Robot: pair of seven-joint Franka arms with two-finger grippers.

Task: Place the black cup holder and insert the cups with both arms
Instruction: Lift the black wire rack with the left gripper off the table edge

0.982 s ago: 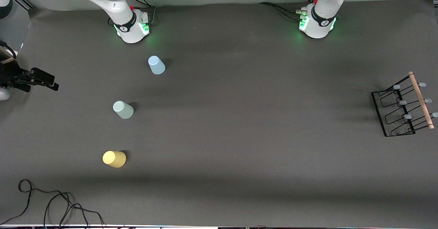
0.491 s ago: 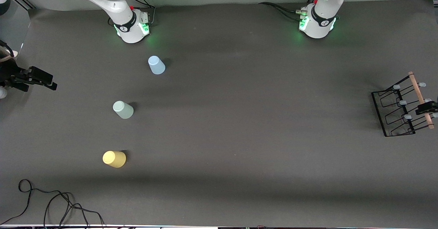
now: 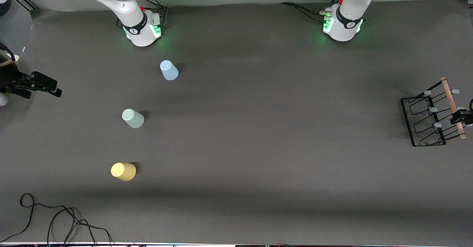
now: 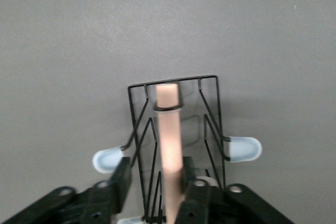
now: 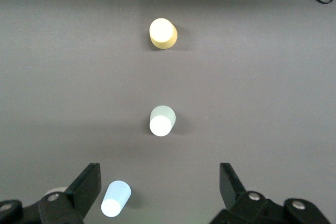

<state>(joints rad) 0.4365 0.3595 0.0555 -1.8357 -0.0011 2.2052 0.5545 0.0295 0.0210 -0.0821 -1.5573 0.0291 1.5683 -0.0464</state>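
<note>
Dark grey worktop w/ two white Franka arms based along one long edge. At the left arm's end of the worktop, close to that edge, sits the black cup holder, a small wire rack w/ a wooden rod handle and pale blue peg caps.

What just changed: a sec ago the rack stood alone; now the left gripper has come in from the worktop's edge and its fingers are closing in on the rod. In the left wrist view the rod runs straight up between the fingers, not yet clamped. The rack also looks slightly shifted vs. a moment ago, but the lift has not begun.

The right gripper hangs at the right arm's end of the worktop, jaws spread wide, nothing in them; that arm waits.

Three cups stand upside down toward the right arm's end: blue cup nearest the bases, green cup mid, yellow cup closest to the front camera. None touched yet.

Meaning: the rack is about to be secured; next, I'd guess, comes carrying it toward the middle before any cup goes on.
</note>
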